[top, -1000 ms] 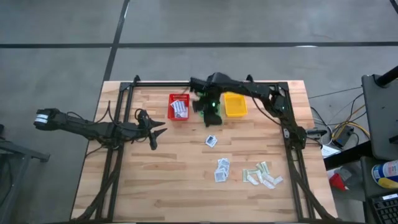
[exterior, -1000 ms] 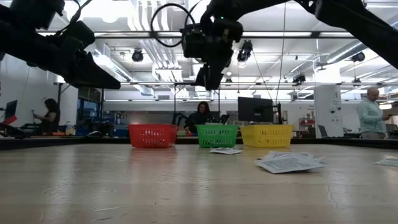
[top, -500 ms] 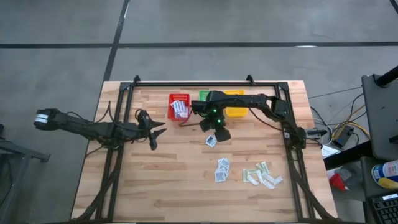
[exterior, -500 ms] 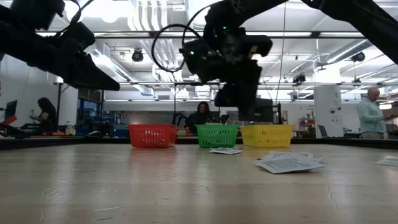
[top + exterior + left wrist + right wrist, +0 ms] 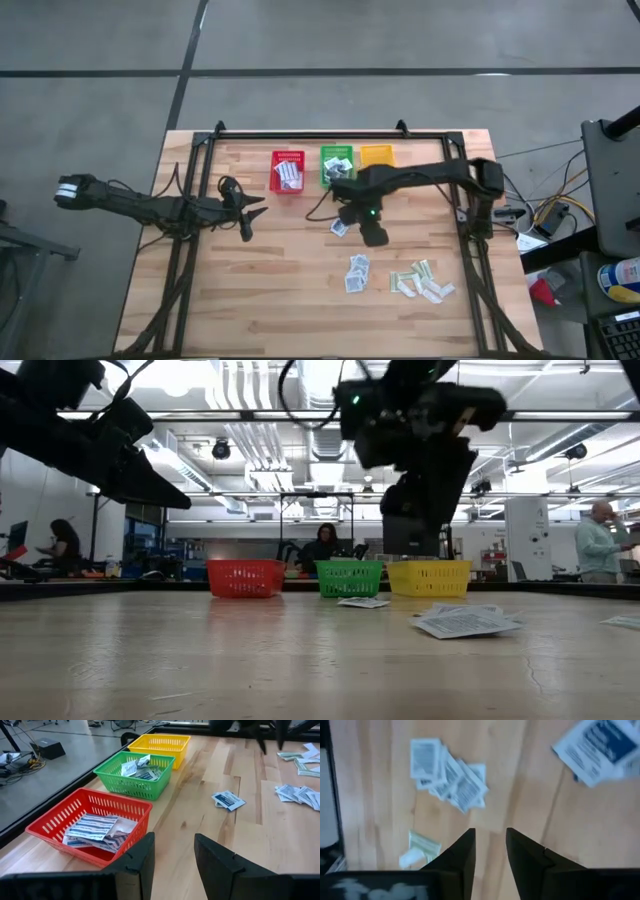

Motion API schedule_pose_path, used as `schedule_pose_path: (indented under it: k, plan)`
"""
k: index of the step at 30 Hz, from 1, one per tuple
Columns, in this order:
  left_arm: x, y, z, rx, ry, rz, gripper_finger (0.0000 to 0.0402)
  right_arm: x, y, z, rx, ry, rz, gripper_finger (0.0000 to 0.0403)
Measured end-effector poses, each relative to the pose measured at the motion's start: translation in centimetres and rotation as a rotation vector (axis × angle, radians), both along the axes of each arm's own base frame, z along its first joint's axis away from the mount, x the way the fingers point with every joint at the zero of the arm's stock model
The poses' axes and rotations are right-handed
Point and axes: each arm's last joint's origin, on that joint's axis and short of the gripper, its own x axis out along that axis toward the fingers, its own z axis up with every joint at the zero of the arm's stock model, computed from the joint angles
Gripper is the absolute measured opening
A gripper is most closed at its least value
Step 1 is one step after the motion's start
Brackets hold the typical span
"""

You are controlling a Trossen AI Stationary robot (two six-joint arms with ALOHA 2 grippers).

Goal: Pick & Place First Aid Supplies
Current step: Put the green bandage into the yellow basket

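My right gripper point(image 5: 373, 237) hangs open and empty above the table, just right of a lone white-blue square packet point(image 5: 340, 227). Its wrist view shows that packet point(image 5: 600, 750), a pile of white packets point(image 5: 450, 772) and a green-beige strip point(image 5: 422, 847) lying flat on the wood below. In the high view the pile point(image 5: 356, 273) and the strips point(image 5: 420, 282) lie nearer the near edge. My left gripper point(image 5: 248, 206) waits open and empty at the table's left, above the wood, facing the baskets.
Three baskets stand in a row by the far edge: red point(image 5: 287, 171) with striped packets in it, green point(image 5: 337, 163) with packets in it, yellow point(image 5: 378, 155). The left wrist view shows the same row point(image 5: 90, 825). Bare wood spreads across the near left.
My right gripper has swung from above the green basket toward the near edge and a little right, coming down beside the lone packet. The green basket, covered by the arm before, now shows with packets in it. No packet on the table has moved.
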Motion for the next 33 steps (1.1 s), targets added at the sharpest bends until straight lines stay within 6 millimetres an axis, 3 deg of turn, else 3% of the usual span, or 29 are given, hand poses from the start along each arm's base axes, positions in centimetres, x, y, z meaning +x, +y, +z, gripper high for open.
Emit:
schedule_pose_path:
  k: [7, 20, 33]
  plan:
    - [0.0, 0.0, -0.1, 0.003, 0.007, -0.001, 0.0133, -1.9, 2.7, 0.8, -0.032, -0.166, 0.020, 0.0085]
    - [0.0, 0.0, -0.1, 0.002, 0.009, 0.000, 0.0133, -2.8, 7.2, -0.1, -0.073, -0.147, 0.173, 0.0077]
    - [0.0, 0.0, -0.1, 0.001, 0.009, 0.000, 0.0133, -2.8, 7.5, -0.1, -0.081, -0.185, 0.263, 0.0068]
